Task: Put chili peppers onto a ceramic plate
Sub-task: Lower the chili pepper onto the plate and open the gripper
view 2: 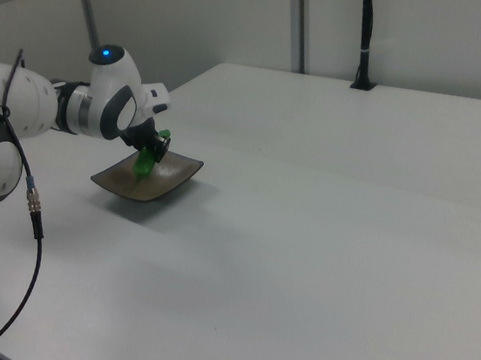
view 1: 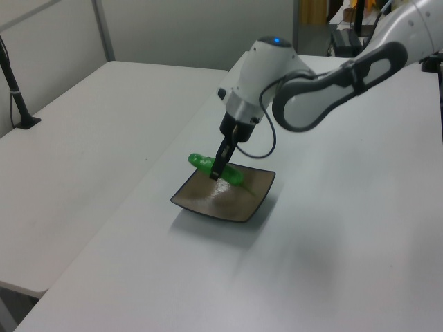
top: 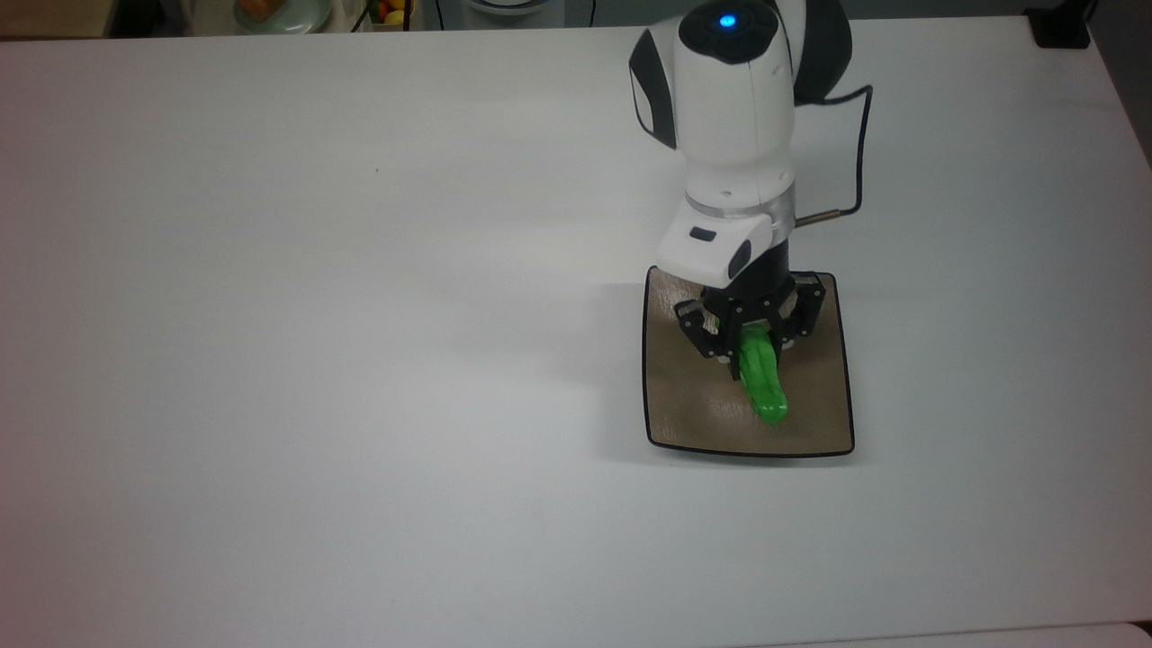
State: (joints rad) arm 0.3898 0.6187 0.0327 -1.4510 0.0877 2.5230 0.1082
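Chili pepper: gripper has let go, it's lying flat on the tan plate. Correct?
Not released. In the left view the gripper is shut on the chili pepper, holding it just above the tan plate; the top view agrees: pepper over the plate.

The claw [top: 754, 349] hides the pepper's [top: 763, 385] stem end (top view).

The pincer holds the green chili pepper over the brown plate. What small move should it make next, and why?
Probably lower a little, then open. The pincer is shut on the chili pepper, which hangs over the ceramic plate in the top view. In the left view the pepper seems to sit just above the plate, so releasing lower would keep it from bouncing out.
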